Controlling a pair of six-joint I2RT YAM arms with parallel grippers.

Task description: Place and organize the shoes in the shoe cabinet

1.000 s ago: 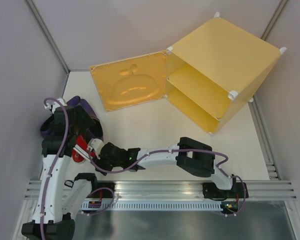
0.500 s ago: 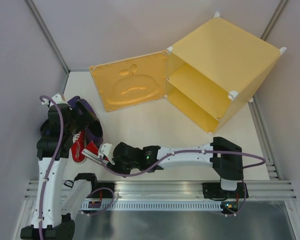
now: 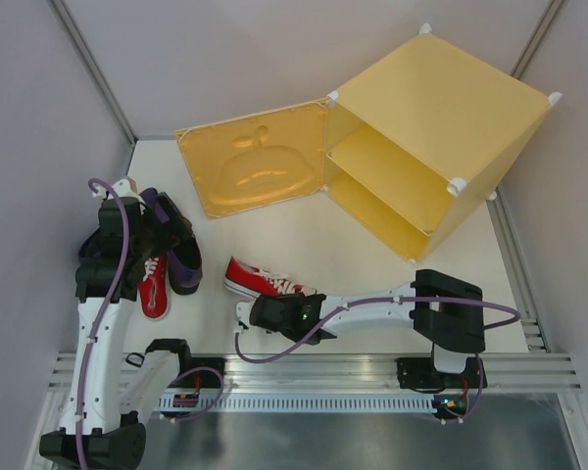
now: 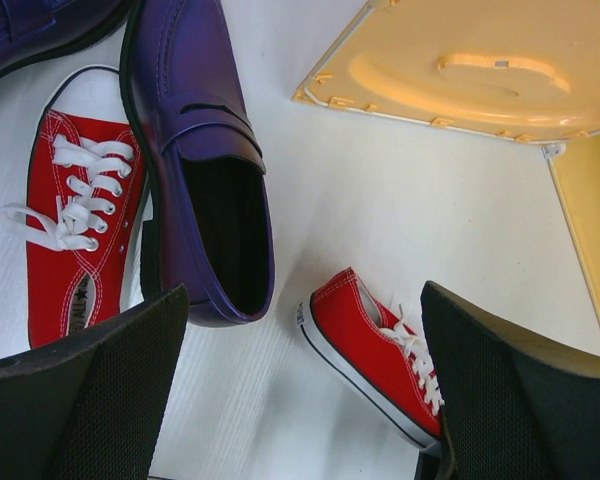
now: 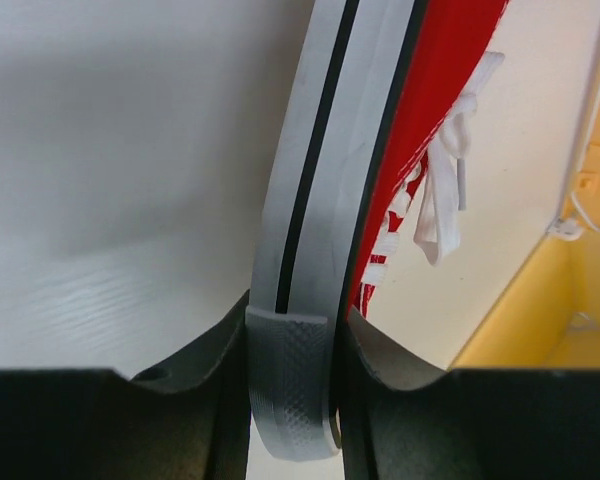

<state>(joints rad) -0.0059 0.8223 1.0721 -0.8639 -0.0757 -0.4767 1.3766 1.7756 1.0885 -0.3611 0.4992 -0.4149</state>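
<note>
Gripping one red sneaker [image 5: 420, 120] by the edge of its white sole with my right gripper [image 5: 292, 330], fingers pinched tight on the rubber. That shoe's out near the front of the table [image 3: 304, 230], well apart from the shoe cabinet [image 3: 451, 108], whose door [image 3: 255, 171] is swung wide open. My left gripper [image 4: 302, 300] is spread wide with nothing in it, hovering over the other red sneaker [image 4: 75, 250], which lies right alongside a purple loafer [image 4: 205, 150]. The second loafer [image 4: 30, 30] peeks in just beyond them.
</note>
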